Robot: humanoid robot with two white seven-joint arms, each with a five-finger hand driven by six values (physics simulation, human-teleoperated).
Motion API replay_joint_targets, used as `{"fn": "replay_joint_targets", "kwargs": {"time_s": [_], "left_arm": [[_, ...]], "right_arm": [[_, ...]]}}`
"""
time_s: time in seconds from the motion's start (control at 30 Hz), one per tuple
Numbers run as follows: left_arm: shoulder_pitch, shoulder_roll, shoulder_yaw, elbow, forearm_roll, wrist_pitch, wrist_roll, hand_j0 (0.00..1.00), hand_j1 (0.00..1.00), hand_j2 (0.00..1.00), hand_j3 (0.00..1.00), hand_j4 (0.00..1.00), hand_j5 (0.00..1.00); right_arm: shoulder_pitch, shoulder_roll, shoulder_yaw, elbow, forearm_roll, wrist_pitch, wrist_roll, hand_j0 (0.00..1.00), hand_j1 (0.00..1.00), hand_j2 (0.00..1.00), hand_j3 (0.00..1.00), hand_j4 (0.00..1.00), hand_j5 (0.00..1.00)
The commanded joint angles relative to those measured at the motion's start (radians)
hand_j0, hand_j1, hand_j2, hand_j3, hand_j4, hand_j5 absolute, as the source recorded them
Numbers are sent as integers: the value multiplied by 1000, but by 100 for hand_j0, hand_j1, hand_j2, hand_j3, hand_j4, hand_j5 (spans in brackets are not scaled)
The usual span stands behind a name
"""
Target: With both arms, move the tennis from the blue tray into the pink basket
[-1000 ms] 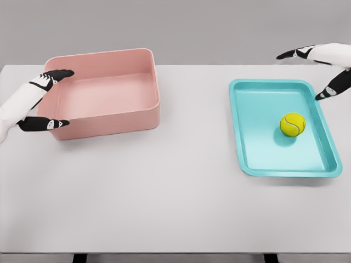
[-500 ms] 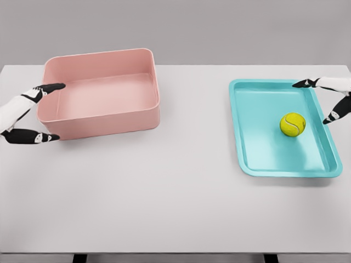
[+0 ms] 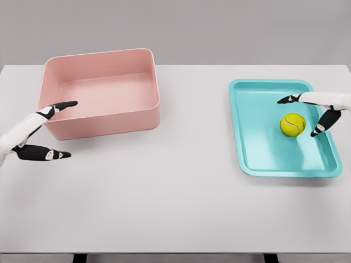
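A yellow tennis ball [image 3: 292, 124] lies in the blue tray [image 3: 258, 148], toward its right side. My right hand [image 3: 310, 114] comes in from the right edge over the tray, fingers spread around the ball's upper right without touching it. The pink basket [image 3: 101, 90] stands at the back left with nothing in it. My left hand [image 3: 52, 129] hovers open at the basket's front left corner, one finger over its rim and the thumb above the table.
The white table [image 3: 164, 192] holds only the basket and the tray. Its front edge runs along the bottom of the view, and a grey wall stands behind.
The right hand has come down and left from beyond the tray's far corner to beside the ball. The left hand has slid toward me along the basket's left side.
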Motion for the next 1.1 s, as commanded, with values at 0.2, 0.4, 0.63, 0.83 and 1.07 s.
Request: {"fn": "replay_joint_targets", "kwargs": {"time_s": [0.2,0.4,0.63,0.83,1.07], "left_arm": [[35,22,-8,-54,15,1,2,100,100,100,100,100,100],[86,32,-7,-74,29,1,4,100,100,100,100,100,100],[130,34,-7,-74,63,1,4,100,100,100,100,100,100],[150,34,-7,-71,83,1,2,100,100,100,100,100,100],[157,34,-8,-71,95,1,-2,100,100,100,100,100,100]], "right_arm": [[0,11,18,8,-3,1,0,100,100,100,100,100,100],[-2,21,31,12,-3,1,0,100,100,100,100,100,100],[0,21,31,21,-1,1,0,100,100,100,100,100,100],[0,21,31,25,1,2,0,92,92,92,92,92,92],[0,27,31,25,5,1,0,75,75,75,75,75,75]]}}
